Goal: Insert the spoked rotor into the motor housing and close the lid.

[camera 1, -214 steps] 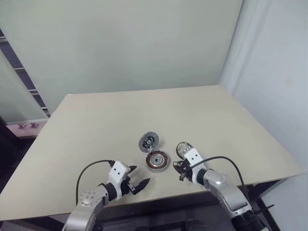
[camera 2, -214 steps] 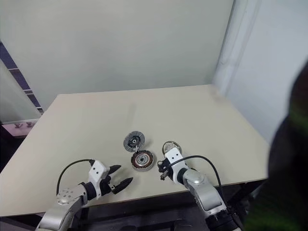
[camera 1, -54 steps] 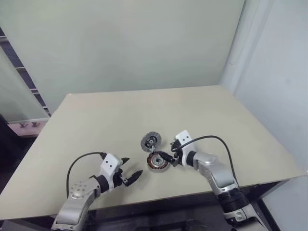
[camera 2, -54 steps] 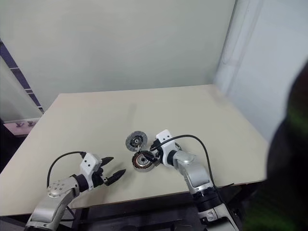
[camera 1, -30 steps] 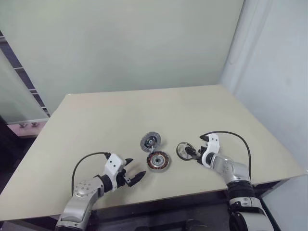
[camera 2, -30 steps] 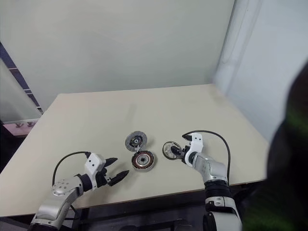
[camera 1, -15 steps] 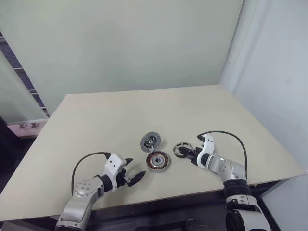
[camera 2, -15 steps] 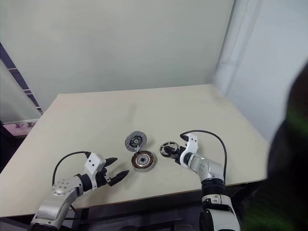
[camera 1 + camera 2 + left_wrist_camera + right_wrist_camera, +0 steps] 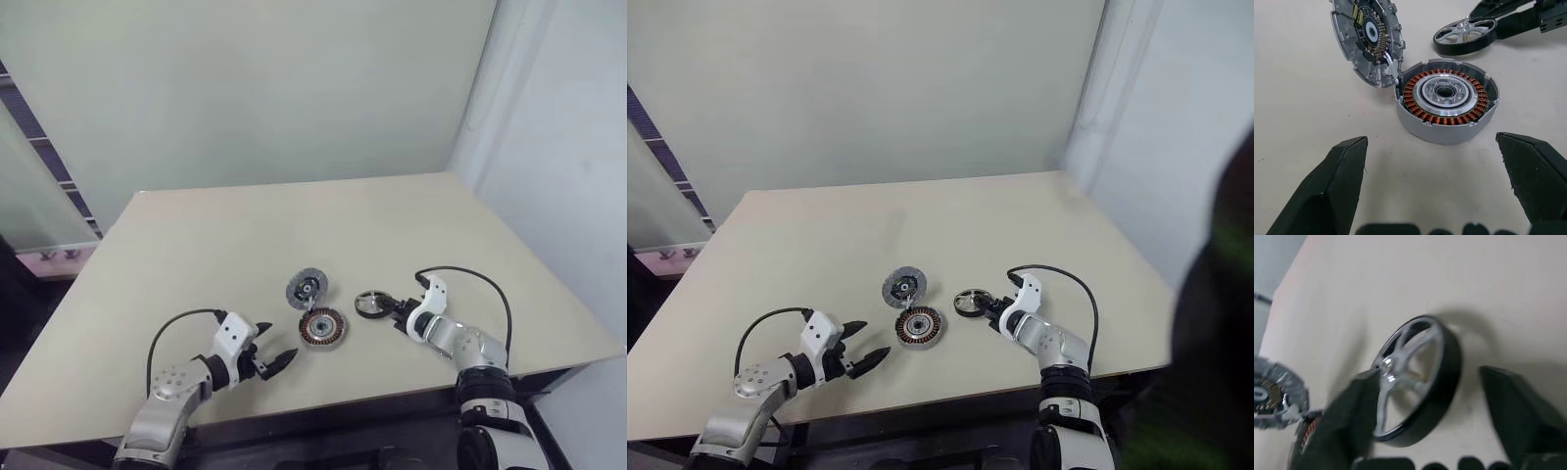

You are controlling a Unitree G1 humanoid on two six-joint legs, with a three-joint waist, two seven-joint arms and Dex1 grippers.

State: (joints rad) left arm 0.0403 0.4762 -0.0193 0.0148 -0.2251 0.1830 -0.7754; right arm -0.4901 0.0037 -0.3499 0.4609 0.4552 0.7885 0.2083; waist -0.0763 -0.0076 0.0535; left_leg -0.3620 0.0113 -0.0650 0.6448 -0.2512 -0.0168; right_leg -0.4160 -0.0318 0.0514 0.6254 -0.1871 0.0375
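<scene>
Nearest the table's (image 9: pixel 176 245) front edge, at about seven o'clock from the motor housing (image 9: pixel 322 327), we saw the left gripper (image 9: pixel 273 357) hovering low over the tabletop, its two black fingers (image 9: pixel 1339 183) spread wide apart and holding nothing. In its wrist view the housing stood between and beyond those fingers, well clear of both, open side up, showing a ring of copper-orange windings around a metallic centre.

At about three o'clock from the housing lay the rotor (image 9: pixel 371 304), a silvery spoked wheel with a dark outer band, separated from the housing by a strip of bare table. The right gripper (image 9: pixel 391 313) reached it from its four o'clock side. In the right wrist view the rotor (image 9: pixel 1418 382) stood between the two dark fingers, one finger (image 9: pixel 1347 421) overlapping its spoked face and the other (image 9: pixel 1515 411) apart from the dark band; the jaws were partly open. We could not tell whether they were pressing on the wheel, nor whether the wheel lay flat or was tipped on its edge.

Farther back, at about eleven o'clock from the housing, the lid (image 9: pixel 306 289) stood tilted, its inner face with a light metallic hub turned toward us, its lower edge meeting the housing's rim. Beyond the table's far edge rose a pale green wall (image 9: pixel 294 88).
</scene>
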